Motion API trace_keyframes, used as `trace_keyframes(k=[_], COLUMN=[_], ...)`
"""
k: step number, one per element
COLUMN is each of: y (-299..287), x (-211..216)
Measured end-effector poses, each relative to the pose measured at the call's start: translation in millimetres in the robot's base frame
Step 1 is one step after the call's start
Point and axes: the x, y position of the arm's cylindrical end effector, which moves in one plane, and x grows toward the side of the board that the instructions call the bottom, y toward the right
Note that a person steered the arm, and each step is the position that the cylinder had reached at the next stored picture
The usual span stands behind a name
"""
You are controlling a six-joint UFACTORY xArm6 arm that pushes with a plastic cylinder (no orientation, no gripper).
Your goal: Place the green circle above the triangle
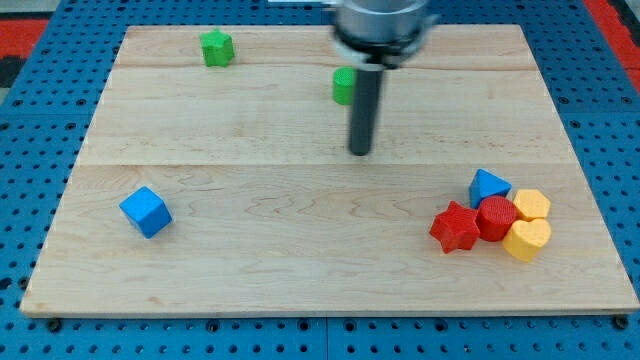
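Our tip [360, 152] sits on the wooden counter [300, 250], roughly mid-board, slightly toward the view's top. It's a bare rod w/ no tool on it, so there's nothing to clench or release. The green circle [343, 86] is just up-left of the rod, partly hidden behind it; tip is below it, close but not touching as far as we can tell. The blue triangle [488, 186] is well apart, at the view's right, at the top of a tight cluster: red star [455, 228], red cylinder [496, 217], yellow hexagon [532, 204], yellow heart [527, 240], all bunched together. A green star-ish block [216, 47] sits near the top-left edge. A blue cube [146, 211] sits alone at lower left.
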Motion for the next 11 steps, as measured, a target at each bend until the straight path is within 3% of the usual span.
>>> trace_keyframes(k=[1,2,3,4,5,6,7,8,9,11], y=[-95,-113,-46,75,71,29,40,98,106,111], x=[-14,-94,-136,-135,-80,-101,-75,-28,14,-43])
